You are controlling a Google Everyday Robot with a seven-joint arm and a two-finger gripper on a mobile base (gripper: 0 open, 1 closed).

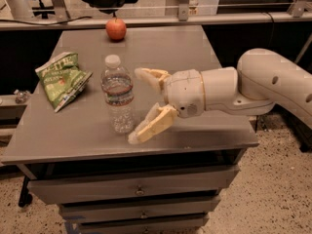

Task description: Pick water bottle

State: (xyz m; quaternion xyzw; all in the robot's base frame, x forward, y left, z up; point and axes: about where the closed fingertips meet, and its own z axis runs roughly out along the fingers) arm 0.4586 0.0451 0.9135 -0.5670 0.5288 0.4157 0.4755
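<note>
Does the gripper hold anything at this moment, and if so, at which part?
Nothing is held. The gripper is open beside the upright water bottle, with both fingers still just to the right of the bottle, not closed on it.
</note>
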